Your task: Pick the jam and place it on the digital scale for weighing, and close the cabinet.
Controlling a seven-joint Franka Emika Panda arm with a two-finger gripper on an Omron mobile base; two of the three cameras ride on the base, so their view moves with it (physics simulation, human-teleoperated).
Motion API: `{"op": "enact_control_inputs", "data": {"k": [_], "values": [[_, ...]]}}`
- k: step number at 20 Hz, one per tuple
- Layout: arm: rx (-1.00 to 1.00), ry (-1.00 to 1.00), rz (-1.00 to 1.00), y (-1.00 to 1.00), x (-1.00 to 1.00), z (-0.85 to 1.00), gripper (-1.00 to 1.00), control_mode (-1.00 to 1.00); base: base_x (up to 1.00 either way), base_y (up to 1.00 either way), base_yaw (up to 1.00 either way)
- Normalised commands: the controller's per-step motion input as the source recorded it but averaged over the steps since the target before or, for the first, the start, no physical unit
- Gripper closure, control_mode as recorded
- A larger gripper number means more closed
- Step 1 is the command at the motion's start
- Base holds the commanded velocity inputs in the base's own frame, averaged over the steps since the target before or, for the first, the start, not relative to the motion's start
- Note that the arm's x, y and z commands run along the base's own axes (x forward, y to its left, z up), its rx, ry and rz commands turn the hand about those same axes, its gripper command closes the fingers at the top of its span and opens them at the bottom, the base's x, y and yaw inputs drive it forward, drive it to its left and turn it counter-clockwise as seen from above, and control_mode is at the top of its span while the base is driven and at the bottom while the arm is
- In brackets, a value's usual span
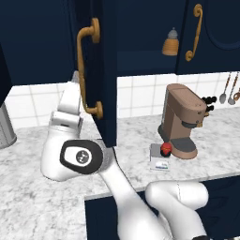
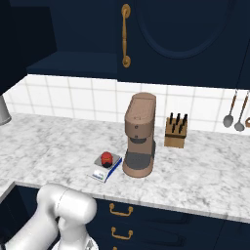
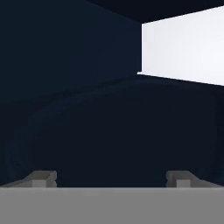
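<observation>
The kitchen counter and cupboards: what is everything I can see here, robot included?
Round red jam jar with dark lid: one, on the scale.
Flat grey-topped digital scale: one, on the counter beside the coffee machine.
Tall brown coffee machine: one, mid-counter.
Orange bell-shaped bottle with grey cap: one, on the cabinet shelf.
Navy wall cabinet door with golden handle: one, standing open.
Wooden knife block: one, by the tiled wall.
Hanging spoons: at least two, on the wall.
White marble counter: one.
Gripper: one, open, facing a dark navy surface.
</observation>
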Motion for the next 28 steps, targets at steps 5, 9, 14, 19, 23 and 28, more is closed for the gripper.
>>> {"op": "enact_control_inputs", "data": {"k": [5, 9, 14, 19, 23, 28], "values": [[0.27, -0.03, -0.05, -0.95, 0.60, 0.42, -1.00, -1.00, 0.00, 0.00, 0.00], [0.30, 0.05, -0.01, -1.00, 0.85, 0.33, -1.00, -1.00, 0.00, 0.00, 0.00], [0.29, 0.12, 0.02, -1.00, 0.98, 0.19, -1.00, -1.00, 0.00, 0.00, 0.00], [0.27, 0.00, 0.17, -0.95, 0.93, 0.00, -1.00, -1.00, 0.00, 0.00, 0.00], [0.37, 0.00, 0.34, -0.85, 0.92, 0.00, -1.00, -1.00, 0.00, 0.00, 0.00], [0.28, 0.04, 0.28, -0.74, 0.88, 0.00, -1.00, -1.00, 0.00, 0.00, 0.00]]}}
